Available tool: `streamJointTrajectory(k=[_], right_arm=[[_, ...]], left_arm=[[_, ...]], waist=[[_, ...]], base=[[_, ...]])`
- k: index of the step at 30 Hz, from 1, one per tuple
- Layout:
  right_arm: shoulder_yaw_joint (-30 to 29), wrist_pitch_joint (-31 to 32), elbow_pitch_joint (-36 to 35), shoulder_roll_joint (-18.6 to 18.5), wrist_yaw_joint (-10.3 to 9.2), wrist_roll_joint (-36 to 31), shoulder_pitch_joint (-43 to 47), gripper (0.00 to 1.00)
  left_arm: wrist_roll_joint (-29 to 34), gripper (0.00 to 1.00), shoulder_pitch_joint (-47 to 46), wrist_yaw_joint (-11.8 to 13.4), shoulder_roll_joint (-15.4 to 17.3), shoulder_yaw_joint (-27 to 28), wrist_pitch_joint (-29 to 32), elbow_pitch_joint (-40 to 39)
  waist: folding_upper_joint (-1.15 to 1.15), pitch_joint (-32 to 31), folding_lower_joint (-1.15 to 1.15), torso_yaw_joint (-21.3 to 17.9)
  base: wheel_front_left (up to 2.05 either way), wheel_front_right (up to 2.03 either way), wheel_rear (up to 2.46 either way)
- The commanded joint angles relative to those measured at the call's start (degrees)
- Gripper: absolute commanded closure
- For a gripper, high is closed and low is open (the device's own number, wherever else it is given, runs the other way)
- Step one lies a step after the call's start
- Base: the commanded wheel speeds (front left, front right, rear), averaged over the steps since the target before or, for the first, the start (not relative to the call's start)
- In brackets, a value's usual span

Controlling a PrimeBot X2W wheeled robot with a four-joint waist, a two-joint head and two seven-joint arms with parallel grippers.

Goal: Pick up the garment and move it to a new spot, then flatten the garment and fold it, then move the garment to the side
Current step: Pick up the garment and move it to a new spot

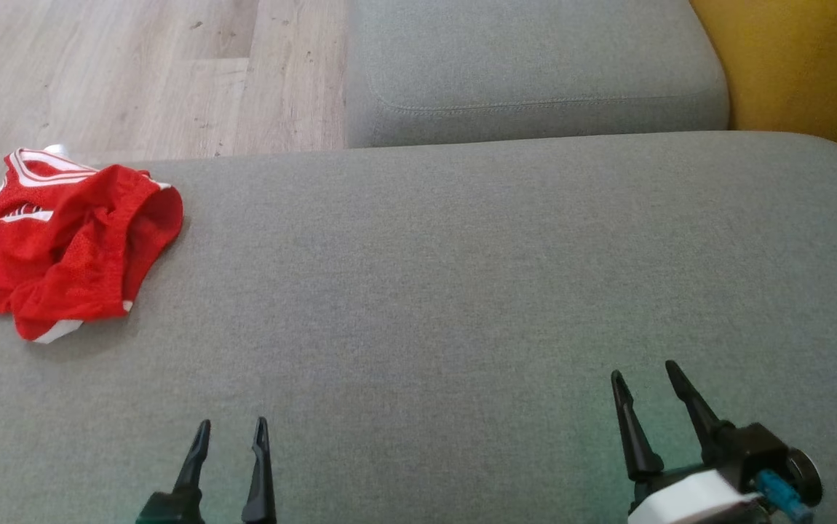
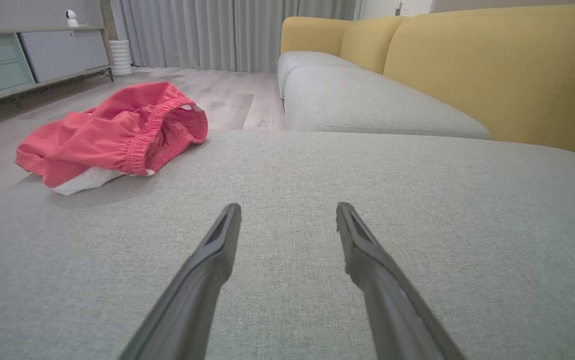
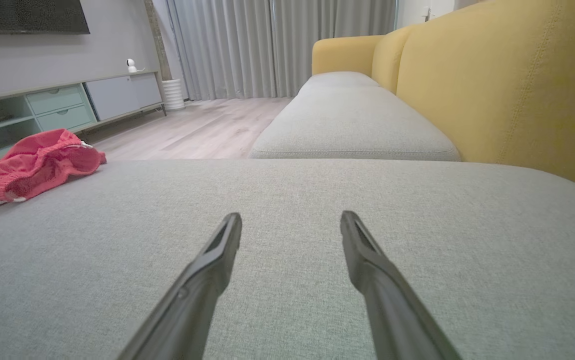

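Garment (image 1: 62, 244) far left of left gripper (image 1: 233, 429)

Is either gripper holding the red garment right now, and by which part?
Nothing is held. Left gripper and right gripper stand open, empty; the garment lies apart from both.

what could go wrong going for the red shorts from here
The red shorts lie crumpled at the far left corner of the grey cushion, right at its edge, so a nudge might tip them onto the floor. Bunched layers may mean the open left gripper pinches only one fold.
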State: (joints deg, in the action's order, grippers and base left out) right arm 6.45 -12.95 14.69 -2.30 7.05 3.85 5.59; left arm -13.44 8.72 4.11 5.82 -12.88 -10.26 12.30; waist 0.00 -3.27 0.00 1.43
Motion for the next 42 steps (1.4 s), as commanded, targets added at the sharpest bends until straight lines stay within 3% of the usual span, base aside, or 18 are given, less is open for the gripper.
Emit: streamJointTrajectory(k=[1,24,28,39,42], right_arm=[[1.50,-1.09,-2.11,-0.56,0.43,-1.50,-1.49,0.00],[1.14,-1.39,-2.06,-0.57,0.44,-2.41,-1.16,0.00],[0.81,-1.44,-2.14,-0.57,0.44,-2.18,-0.73,0.00],[1.39,-1.69,-2.04,-0.57,0.44,-1.28,-1.05,0.00],[1.69,-1.74,-1.87,-0.57,0.44,-1.14,-1.27,0.00]], left_arm=[[1.39,0.00,-1.34,0.47,0.64,1.49,-0.89,-2.30],[0.93,0.00,-1.05,1.28,1.47,1.04,-0.06,-3.35],[1.00,0.00,-1.59,1.38,1.64,0.78,0.03,-3.57],[0.80,0.00,-1.88,2.04,3.53,1.68,0.51,-4.83],[0.64,0.00,-1.60,2.19,3.87,1.97,0.54,-5.26]], waist=[[0.00,-0.02,0.00,0.01],[0.00,0.09,0.00,1.48],[0.00,0.09,0.00,4.90],[0.00,0.11,0.00,20.38],[0.00,0.10,0.00,22.55]], base=[[0.00,0.00,0.00],[0.00,0.00,0.00],[0.00,0.00,0.00],[0.00,0.00,0.00],[0.00,0.00,0.00]])
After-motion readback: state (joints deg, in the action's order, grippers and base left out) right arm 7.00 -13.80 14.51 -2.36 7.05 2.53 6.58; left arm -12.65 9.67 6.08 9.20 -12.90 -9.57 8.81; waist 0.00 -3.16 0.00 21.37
